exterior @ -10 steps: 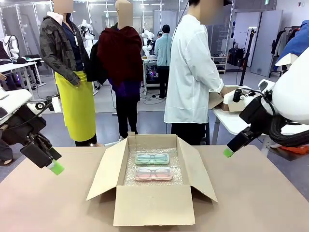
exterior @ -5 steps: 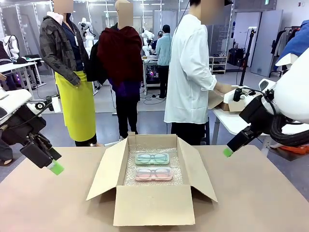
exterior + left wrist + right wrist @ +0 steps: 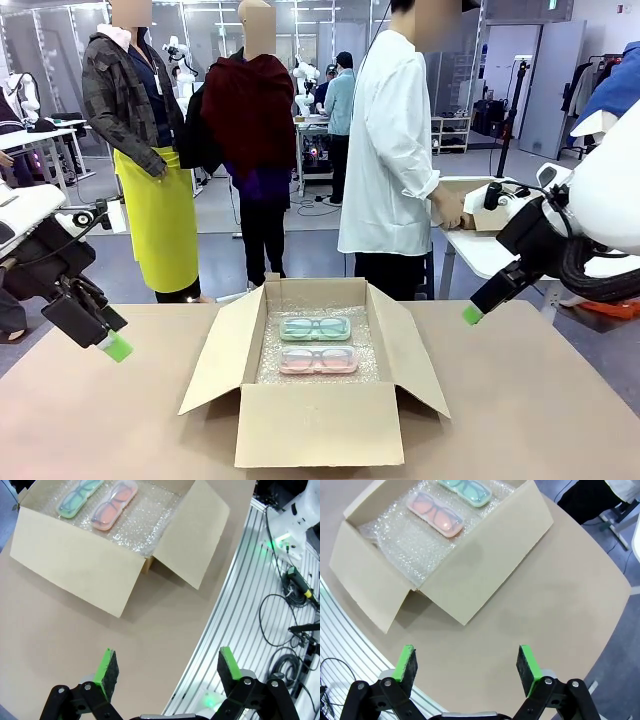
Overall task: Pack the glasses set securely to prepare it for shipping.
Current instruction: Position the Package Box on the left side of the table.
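Moved since earlier: we see only the person [image 3: 390, 150] in the white coat at the far side shift; their hand [image 3: 447, 207] is drawn in closer to the body at the side table, right of centre. Box, cases and both arms lie as they did.
Cases: the mint case [image 3: 315, 328] and the pink case [image 3: 318, 360] lie side by side in the box [image 3: 320, 425], mid-frame in the front view. The mint one is farther up the frame, the pink one just below it, close but seemingly not touching.
Padding: both cases rest on bubble wrap [image 3: 364, 345] lining the box floor. Nothing covers them from above.
Flaps: all four flaps [image 3: 222, 360] stand open, spread to the left, right, front and back.
Done so far: we judge the set placed and cushioned underneath.
Left to do: we judge a cover over the cases is missing, and the flaps need folding shut and securing.
Left tool [image 3: 112, 346]: hovers at the left edge of the front view, well apart from the box and above the worktop [image 3: 540, 400]. Its wrist view shows the pads spread wide with nothing between them.
Right tool [image 3: 472, 315]: hangs at the right of the frame, clear of the right flap and angled down toward the worktop. Its jaws are wide and empty as well.
Arm pose: we read both arms as drawn back, one on each side of the box, neither touching anything.
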`<state>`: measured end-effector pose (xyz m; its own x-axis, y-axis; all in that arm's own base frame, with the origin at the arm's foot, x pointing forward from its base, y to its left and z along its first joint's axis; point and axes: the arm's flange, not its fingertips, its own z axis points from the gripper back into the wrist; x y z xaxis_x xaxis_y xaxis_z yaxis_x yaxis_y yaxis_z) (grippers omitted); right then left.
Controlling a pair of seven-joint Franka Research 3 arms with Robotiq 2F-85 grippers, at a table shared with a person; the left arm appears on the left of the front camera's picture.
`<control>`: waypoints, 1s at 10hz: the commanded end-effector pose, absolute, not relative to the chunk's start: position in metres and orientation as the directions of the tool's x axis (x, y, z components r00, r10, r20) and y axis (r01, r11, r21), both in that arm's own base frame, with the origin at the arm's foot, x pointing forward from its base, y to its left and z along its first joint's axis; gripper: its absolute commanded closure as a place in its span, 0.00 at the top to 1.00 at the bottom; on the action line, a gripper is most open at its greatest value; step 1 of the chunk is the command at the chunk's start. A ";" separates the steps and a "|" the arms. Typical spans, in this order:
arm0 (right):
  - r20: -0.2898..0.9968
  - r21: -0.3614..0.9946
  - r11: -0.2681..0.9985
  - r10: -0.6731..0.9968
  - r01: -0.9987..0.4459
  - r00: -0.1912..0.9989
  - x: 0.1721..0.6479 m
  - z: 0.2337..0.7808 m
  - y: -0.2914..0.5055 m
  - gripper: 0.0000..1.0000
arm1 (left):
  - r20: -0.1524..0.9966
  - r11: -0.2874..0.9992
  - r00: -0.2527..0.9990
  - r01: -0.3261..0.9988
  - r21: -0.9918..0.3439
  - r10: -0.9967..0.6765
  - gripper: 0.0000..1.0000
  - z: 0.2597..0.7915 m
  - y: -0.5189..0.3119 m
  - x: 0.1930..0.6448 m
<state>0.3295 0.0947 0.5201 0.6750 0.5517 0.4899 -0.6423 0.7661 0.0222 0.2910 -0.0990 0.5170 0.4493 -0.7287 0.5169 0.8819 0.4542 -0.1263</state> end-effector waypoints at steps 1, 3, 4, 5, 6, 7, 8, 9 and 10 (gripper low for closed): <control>0.492 0.016 0.768 0.552 -0.641 0.673 0.328 0.521 0.095 1.00 | 0.530 0.428 0.433 0.893 -0.140 -0.729 1.00 0.518 -0.097 0.290; 0.492 0.016 0.768 0.552 -0.641 0.673 0.328 0.521 0.095 1.00 | 0.530 0.428 0.433 0.893 -0.140 -0.729 1.00 0.518 -0.097 0.290; 0.492 0.016 0.768 0.552 -0.641 0.673 0.328 0.521 0.095 1.00 | 0.530 0.428 0.433 0.893 -0.140 -0.729 1.00 0.518 -0.097 0.290; 0.492 0.016 0.768 0.552 -0.641 0.673 0.328 0.521 0.095 1.00 | 0.530 0.428 0.433 0.893 -0.140 -0.729 1.00 0.518 -0.097 0.290; 0.492 0.016 0.768 0.552 -0.641 0.673 0.328 0.521 0.095 1.00 | 0.530 0.428 0.433 0.893 -0.140 -0.729 1.00 0.518 -0.097 0.290; 0.492 0.016 0.768 0.552 -0.641 0.673 0.328 0.521 0.095 1.00 | 0.530 0.428 0.433 0.893 -0.140 -0.729 1.00 0.518 -0.097 0.290; 0.492 0.016 0.768 0.552 -0.641 0.673 0.328 0.521 0.095 1.00 | 0.530 0.428 0.433 0.893 -0.140 -0.729 1.00 0.518 -0.097 0.290; 0.492 0.016 0.768 0.552 -0.641 0.673 0.328 0.521 0.095 1.00 | 0.530 0.428 0.433 0.893 -0.140 -0.729 1.00 0.518 -0.097 0.290; 0.492 0.016 0.768 0.552 -0.641 0.673 0.328 0.521 0.095 1.00 | 0.530 0.428 0.433 0.893 -0.140 -0.729 1.00 0.518 -0.097 0.290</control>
<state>0.3295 0.0946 0.5201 0.6748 0.5519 0.4899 -0.6425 0.7660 0.0221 0.2910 -0.0990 0.5170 0.4493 -0.7287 0.5169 0.8819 0.4541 -0.1263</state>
